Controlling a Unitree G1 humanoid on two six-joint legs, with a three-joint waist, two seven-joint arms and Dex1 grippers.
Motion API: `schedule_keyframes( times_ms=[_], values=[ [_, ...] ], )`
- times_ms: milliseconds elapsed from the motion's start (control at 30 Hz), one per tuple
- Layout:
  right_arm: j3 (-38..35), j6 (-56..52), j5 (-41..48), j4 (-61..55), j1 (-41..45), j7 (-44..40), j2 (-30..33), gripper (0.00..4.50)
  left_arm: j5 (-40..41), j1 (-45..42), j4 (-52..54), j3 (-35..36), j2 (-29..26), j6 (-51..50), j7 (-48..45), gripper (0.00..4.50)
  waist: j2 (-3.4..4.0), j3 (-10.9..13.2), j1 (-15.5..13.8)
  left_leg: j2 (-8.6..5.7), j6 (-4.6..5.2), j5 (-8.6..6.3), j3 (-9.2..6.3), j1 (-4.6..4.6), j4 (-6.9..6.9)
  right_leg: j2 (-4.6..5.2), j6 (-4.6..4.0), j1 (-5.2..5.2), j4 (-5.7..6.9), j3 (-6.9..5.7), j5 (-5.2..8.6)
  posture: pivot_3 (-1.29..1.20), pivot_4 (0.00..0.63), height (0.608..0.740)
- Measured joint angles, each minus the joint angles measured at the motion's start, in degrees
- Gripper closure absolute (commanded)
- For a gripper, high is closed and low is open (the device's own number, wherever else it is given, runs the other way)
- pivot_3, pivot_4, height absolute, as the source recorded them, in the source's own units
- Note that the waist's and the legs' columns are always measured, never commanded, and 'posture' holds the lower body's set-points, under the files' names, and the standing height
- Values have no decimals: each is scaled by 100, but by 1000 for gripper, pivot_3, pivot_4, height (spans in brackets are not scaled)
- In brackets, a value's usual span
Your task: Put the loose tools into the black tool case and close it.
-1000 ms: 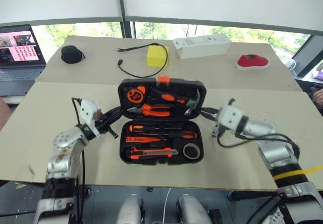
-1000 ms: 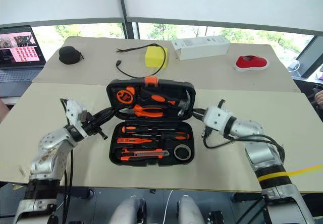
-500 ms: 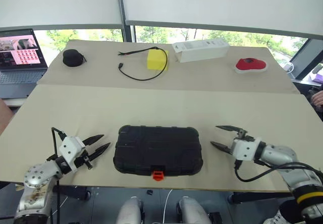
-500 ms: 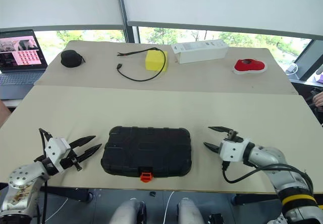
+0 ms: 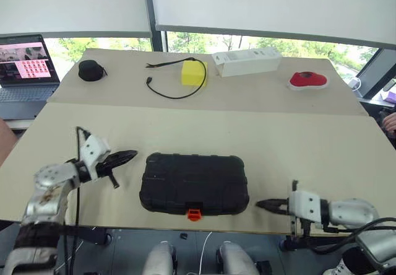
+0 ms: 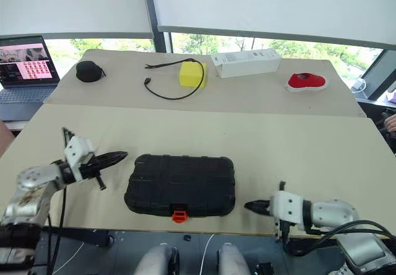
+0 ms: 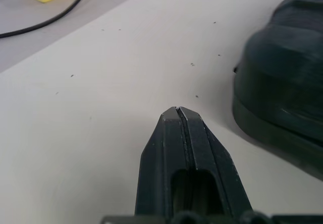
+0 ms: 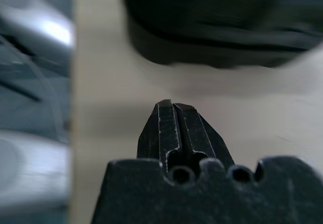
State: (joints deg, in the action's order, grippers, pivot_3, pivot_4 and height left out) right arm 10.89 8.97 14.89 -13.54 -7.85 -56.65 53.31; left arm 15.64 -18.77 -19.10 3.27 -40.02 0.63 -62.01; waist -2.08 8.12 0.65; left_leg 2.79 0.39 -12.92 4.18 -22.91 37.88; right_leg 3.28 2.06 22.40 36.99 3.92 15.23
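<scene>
The black tool case lies shut on the near table, lid down, its small orange latch at the front edge. The loose tools are hidden inside it. My left gripper is shut and empty, pointing at the case's left end from a short gap away; in the left wrist view its fingertips meet beside the case. My right gripper is shut and empty, low at the table's front edge, just right of the case's front right corner; the right wrist view shows the case ahead.
On the far table sit a small black round pouch, a yellow block with a black cable, a white box and a red object. A laptop stands at the far left. The table's front edge runs close under my right gripper.
One second ago the case stood open with tools in its slots; it now lies shut. Both grippers opened, then shut. The left moved up beside the case; the right dropped back toward the front edge.
</scene>
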Motion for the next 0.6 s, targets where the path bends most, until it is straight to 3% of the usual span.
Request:
schedule_keyframes(
  times_ms=[133, 300, 600],
  values=[
    [369, -834, -36, -385, 341, -43, -351, 4421, -337, -528, -569, -429, 146, 17, -144, 4500, -12, 6, 49, 4, 0, 0, 0, -15, 0, -8, -1, 19, 2, 3, -1, 0, 150, 740],
    [426, -1415, -280, -342, 809, 192, -947, 4421, -422, -611, -816, -417, 91, -105, -317, 4500, -30, 14, 96, 13, -8, 6, -4, -57, 1, -20, -14, 75, 20, 6, -8, 0, 150, 740],
    [319, -1549, -585, 527, 1769, 459, -1530, 4421, -82, 188, 102, -51, 13, -575, -357, 4500, -27, 16, 49, 9, -8, 5, 1, -77, 2, -10, -11, 90, 15, 4, -7, 0, 150, 740]
  ],
)
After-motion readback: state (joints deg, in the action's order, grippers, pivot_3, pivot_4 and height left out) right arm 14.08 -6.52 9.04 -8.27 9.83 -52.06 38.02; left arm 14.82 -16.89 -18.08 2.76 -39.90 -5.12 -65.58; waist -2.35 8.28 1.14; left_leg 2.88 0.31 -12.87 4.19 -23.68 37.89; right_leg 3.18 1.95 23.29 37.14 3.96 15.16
